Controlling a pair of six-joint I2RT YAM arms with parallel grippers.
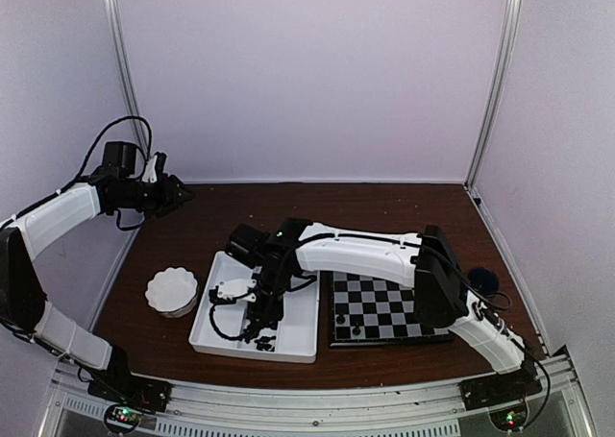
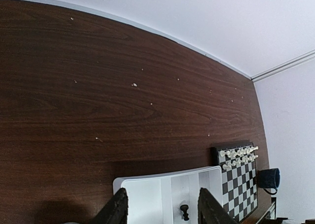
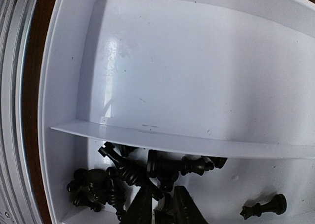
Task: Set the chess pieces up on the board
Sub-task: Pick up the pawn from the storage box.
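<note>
Picking black chessmen (image 3: 123, 177) out of the tray (image 3: 197, 61).
My right fingers (image 3: 140, 209) sit narrowed in the heap at the near end of its middle compartment, grip unclear; left fingers (image 2: 116, 209) spread, empty. Next, one goes onto the board (image 1: 384, 307) beside the tray.

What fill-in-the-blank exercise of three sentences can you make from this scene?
1. The chessmen heaped in the tray are ___ in colour.
2. The white pieces stand on the board in ___ rows.
3. The scalloped bowl lies to the ___ of the tray.
Missing words: black; two; left.
</note>
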